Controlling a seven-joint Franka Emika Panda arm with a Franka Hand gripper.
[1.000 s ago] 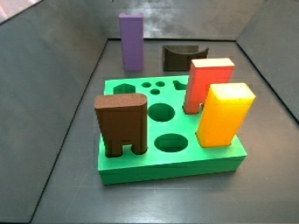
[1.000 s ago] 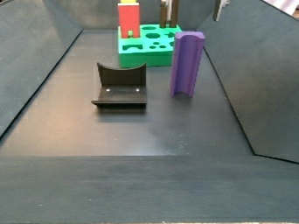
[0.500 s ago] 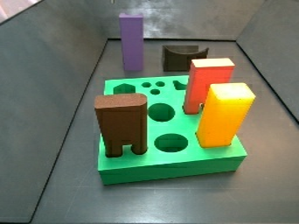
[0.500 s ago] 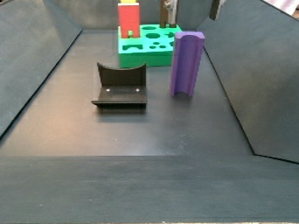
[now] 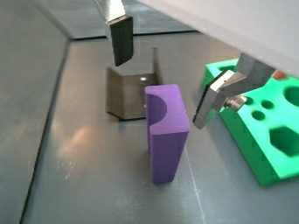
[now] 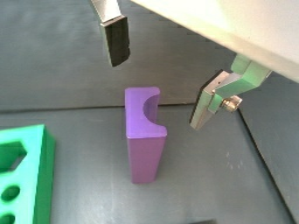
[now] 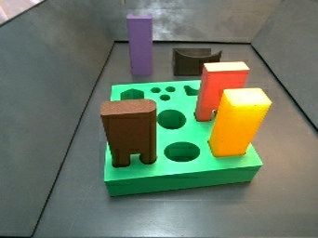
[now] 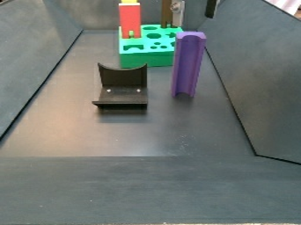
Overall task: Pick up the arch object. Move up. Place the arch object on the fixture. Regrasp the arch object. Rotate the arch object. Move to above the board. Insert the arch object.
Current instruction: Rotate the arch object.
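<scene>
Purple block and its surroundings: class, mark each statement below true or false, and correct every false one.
1. The purple block stands upright on the floor. True.
2. The gripper holds the purple block. False: in both wrist views its jaws are open above the block, not touching it.
3. The red block and yellow block stand in the green board. True.
4. The brown two-legged block lies on the floor. False: it stands on the board.
5. The dark fixture sits beside the purple block. True.
</scene>
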